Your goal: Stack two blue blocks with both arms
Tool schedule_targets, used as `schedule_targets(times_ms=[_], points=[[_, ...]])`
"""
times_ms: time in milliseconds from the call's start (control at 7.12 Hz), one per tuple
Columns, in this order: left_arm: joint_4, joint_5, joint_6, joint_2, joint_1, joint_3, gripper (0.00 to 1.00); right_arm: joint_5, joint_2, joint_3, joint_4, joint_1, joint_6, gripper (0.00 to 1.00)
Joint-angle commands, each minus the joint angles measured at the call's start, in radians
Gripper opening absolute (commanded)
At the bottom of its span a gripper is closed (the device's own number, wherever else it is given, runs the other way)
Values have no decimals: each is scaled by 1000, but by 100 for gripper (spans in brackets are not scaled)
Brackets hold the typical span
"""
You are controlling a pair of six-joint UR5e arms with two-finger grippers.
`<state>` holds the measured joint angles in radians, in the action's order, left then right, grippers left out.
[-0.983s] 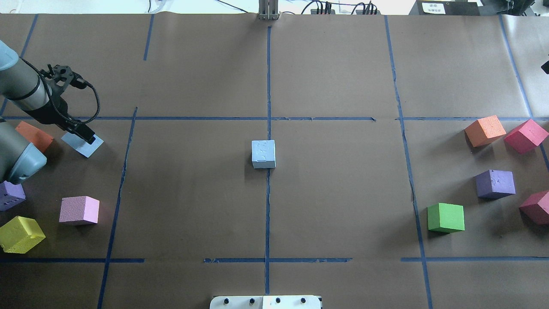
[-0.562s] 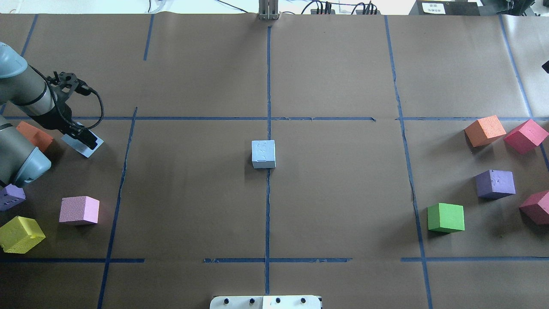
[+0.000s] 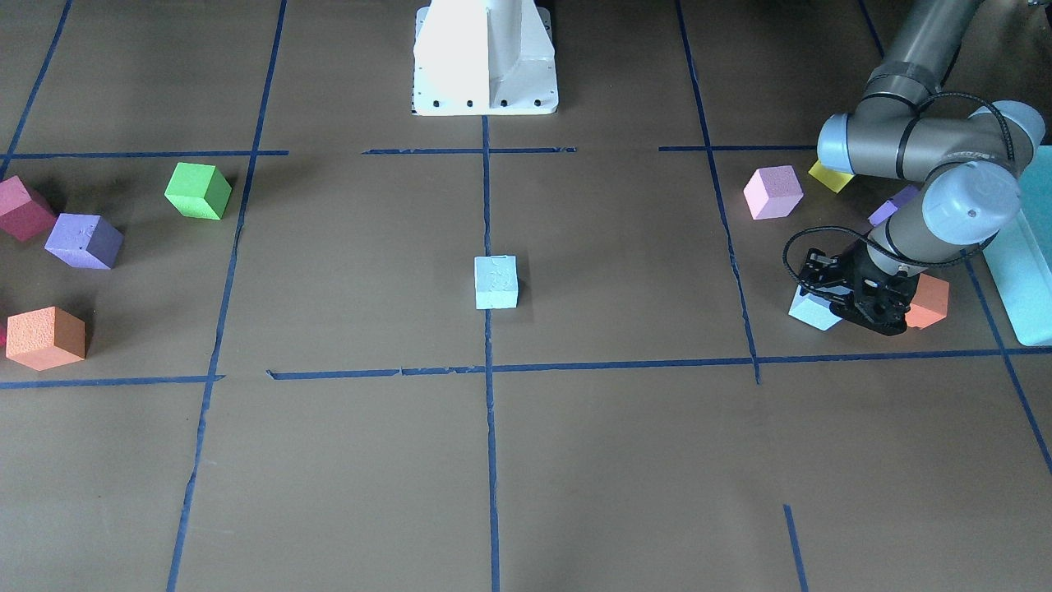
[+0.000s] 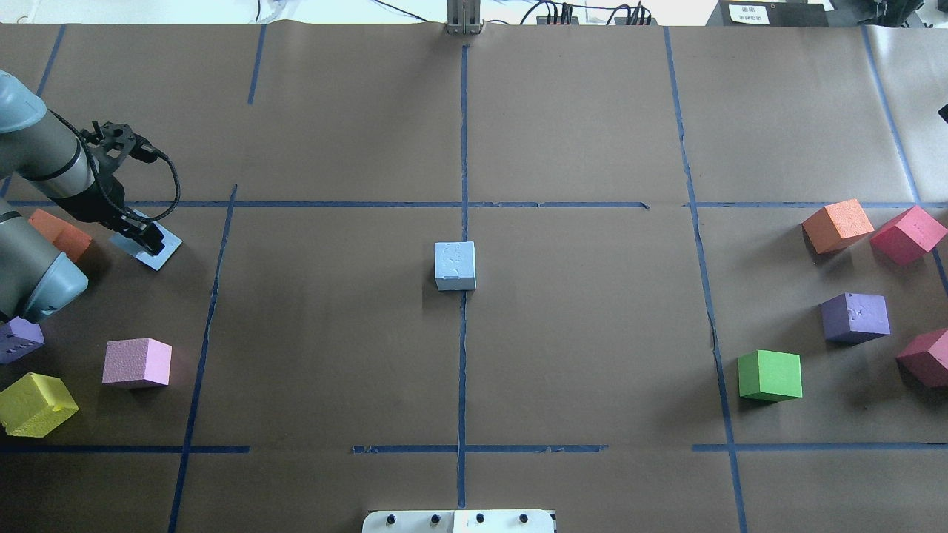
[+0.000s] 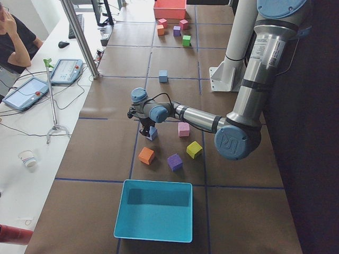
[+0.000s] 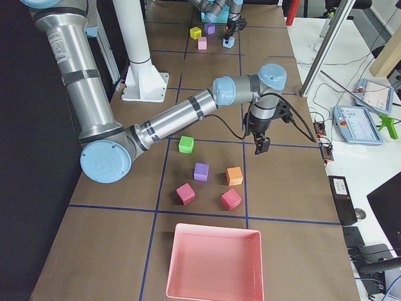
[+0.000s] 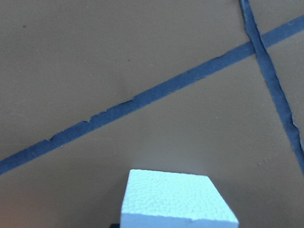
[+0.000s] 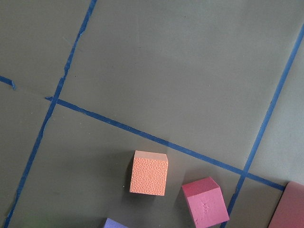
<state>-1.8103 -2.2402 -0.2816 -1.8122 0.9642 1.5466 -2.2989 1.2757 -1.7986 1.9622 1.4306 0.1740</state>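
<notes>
One pale blue block [image 4: 455, 265] stands alone at the table's centre, also in the front view [image 3: 496, 282]. The second blue block [image 4: 164, 250] sits at the far left, tilted diamond-wise, with my left gripper [image 4: 146, 237] closing on it; the front view shows the gripper [image 3: 859, 311] over this block [image 3: 812, 312]. The left wrist view shows the block's top [image 7: 173, 195] at the bottom edge, fingers out of view. My right gripper [image 6: 259, 148] hangs above the table's right end, over bare paper; I cannot tell whether it is open.
An orange cube [image 4: 61, 232] lies close behind the left gripper. Purple [image 4: 18, 339], pink [image 4: 137, 363] and yellow [image 4: 35, 403] cubes lie nearby. Several cubes cluster at the right [image 4: 837, 224]. A teal box [image 5: 153, 217] and a pink tray [image 6: 213, 263] stand at the table's ends.
The left arm's wrist has come down a little and the blue block between its closing fingers has shifted slightly. The centre block has not moved.
</notes>
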Motion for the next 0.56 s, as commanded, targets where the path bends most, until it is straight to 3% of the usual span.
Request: schedule_targets(times_ms=[0,140,281,421], points=[[142,-1,-1,-2,39,122,2,-13,45,2,0,4,-11,99],[304,1,-1,-39,44,216,2,-11,37,-2,-2,4,-58,100],[471,8,-10,-132,42,255,2,-14,71,-4,-2,17,-68,100],[556,8,-60,-216,38,256,2,-19,105,17,-2,45,-68,100]])
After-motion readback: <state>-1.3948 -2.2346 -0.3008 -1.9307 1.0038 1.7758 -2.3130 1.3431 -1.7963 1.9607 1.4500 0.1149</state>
